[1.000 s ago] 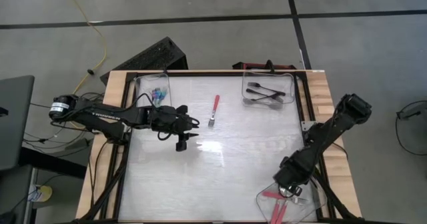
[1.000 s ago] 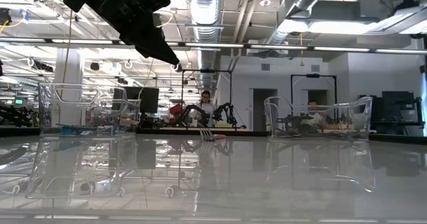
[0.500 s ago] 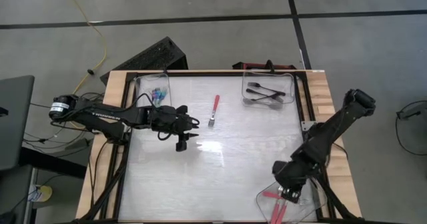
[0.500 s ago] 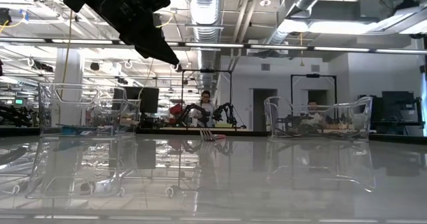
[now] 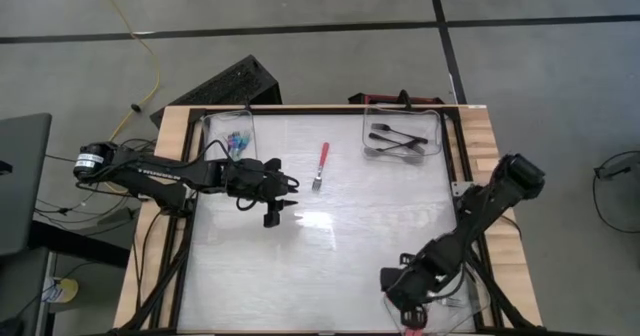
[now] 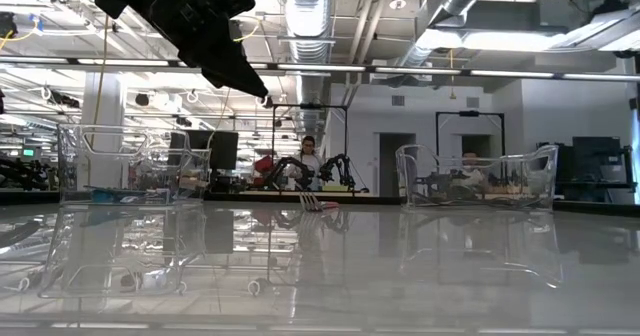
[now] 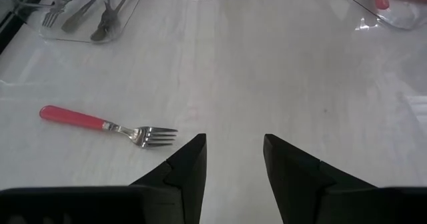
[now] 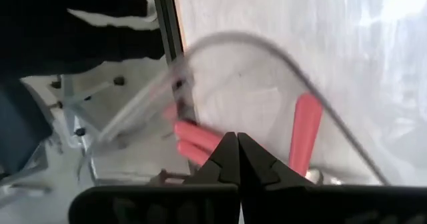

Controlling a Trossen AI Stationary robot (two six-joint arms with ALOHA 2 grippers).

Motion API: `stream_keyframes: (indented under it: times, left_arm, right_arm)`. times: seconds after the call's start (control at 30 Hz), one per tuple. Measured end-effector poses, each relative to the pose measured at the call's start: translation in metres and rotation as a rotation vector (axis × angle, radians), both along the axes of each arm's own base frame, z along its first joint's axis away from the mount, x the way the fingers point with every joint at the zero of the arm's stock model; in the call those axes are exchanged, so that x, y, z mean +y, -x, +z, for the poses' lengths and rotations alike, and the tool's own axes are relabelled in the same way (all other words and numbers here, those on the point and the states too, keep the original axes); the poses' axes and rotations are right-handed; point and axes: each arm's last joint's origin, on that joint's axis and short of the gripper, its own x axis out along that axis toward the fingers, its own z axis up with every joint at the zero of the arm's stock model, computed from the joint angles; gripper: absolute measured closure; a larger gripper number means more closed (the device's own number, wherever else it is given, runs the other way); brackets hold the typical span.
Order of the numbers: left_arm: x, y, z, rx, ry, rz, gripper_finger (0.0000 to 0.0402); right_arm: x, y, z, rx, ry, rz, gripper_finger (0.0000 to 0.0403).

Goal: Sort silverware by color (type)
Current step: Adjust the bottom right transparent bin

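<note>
Red-handled fork [image 5: 321, 165] loose mid-table, next to sort; left gripper [image 5: 276, 211] hovering beside, parted, empty (right gripper [image 5: 410, 306] shut, empty); needs descent onto handle.

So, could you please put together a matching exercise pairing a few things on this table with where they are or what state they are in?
Things:
1. red-handled fork
2. black forks
3. left tool
4. right tool

Places or states:
A. lying in the clear tray at the far right of the table
B. shut, over the near-right tray holding red handles
C. lying loose on the bare table top, between the two far trays
D. open and empty, above the table near the loose fork

Pairs: 1-C, 2-A, 3-D, 4-B
</note>
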Motion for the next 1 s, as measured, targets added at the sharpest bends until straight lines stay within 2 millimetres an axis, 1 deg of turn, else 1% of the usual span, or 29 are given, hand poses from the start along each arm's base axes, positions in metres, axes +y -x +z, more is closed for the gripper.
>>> stream_keyframes:
  times: [0.17,0.3,0.47,0.6,0.77,1.0]
  left_arm:
    - [0.000,0.000,0.000,0.001,0.009,0.001,0.0266]
    - [0.000,0.000,0.000,0.002,0.014,0.000,0.0266]
    - [-0.001,0.000,-0.001,0.007,0.024,-0.017,0.0266]
    - [-0.002,0.001,-0.003,0.030,0.031,-0.033,0.0266]
    - [-0.005,0.002,-0.003,0.031,0.029,-0.047,0.0266]
    - [-0.008,0.002,-0.003,0.031,0.021,-0.063,0.0266]
  right_arm:
    - [0.001,-0.013,0.000,-0.042,0.017,-0.037,0.0390]
    - [-0.008,-0.021,0.001,-0.042,0.023,-0.124,0.0390]
    - [-0.017,-0.027,0.000,-0.050,0.055,-0.171,0.0390]
    - [-0.028,-0.029,-0.002,-0.002,0.104,-0.233,0.0390]
    - [-0.041,-0.024,-0.006,0.094,0.200,-0.325,0.0390]
    - [-0.057,-0.025,-0.007,0.147,0.285,-0.434,0.0390]
